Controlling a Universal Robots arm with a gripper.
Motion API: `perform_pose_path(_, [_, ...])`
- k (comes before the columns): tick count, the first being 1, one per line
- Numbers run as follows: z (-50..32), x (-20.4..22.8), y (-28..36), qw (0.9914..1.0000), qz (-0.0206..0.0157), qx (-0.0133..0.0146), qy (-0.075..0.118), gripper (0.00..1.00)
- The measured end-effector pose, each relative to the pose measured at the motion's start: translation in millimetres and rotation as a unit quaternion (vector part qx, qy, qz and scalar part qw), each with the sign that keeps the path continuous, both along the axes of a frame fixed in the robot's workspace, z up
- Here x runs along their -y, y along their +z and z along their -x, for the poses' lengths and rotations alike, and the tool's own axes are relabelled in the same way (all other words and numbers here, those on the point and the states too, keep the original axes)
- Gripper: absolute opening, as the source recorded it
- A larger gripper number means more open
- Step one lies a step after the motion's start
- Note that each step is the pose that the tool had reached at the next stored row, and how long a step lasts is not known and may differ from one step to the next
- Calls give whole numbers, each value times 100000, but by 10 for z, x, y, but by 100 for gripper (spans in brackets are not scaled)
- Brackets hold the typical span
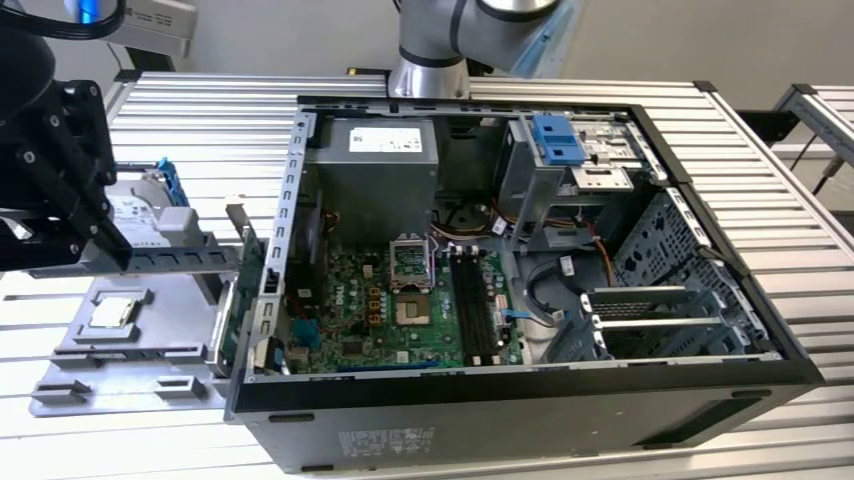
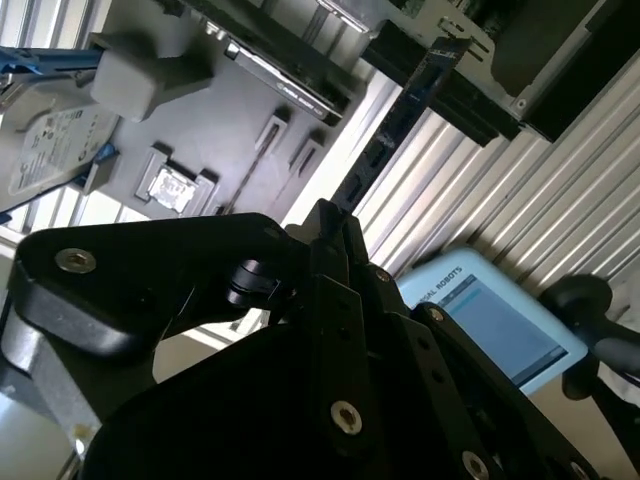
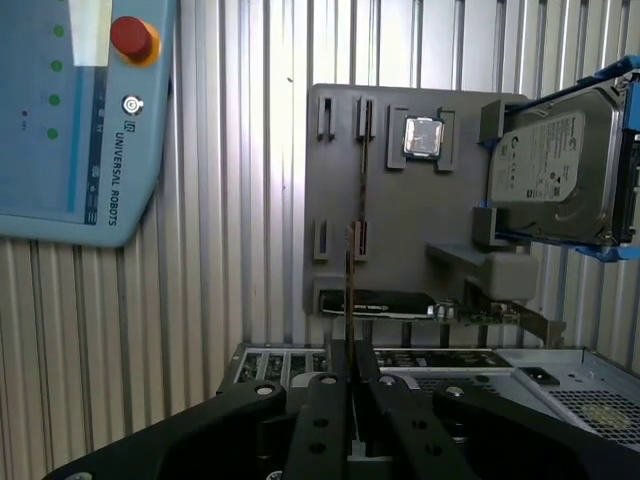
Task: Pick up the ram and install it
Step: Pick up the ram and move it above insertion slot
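Gripper (image 3: 350,352): closed narrow on one end of the ram.
Ram (image 3: 350,285): edge-on in the jaws, over the tray (image 3: 400,250), to the exterior view's left of the case (image 1: 534,388).
Handling: likely light, stiff and fragile; pinch the flat faces near an end, clear of the contacts.
Print: white label on the drive (image 3: 550,170); lettering on the pendant (image 3: 80,130).

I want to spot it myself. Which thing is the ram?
Find the grey tray beside the open computer. Near it, black jaws pinch the ram: a long, thin, dark stick, unlike the boxy silver drive.
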State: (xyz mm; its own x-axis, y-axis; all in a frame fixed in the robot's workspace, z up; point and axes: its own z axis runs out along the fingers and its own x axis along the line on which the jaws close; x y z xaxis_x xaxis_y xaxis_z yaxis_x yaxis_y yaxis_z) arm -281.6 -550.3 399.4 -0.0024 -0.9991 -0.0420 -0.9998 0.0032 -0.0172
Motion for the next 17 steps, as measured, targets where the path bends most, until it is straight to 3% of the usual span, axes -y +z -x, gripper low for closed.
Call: perform_pose_path(17, [-313,-3,0,100000,-3,2,9,0])
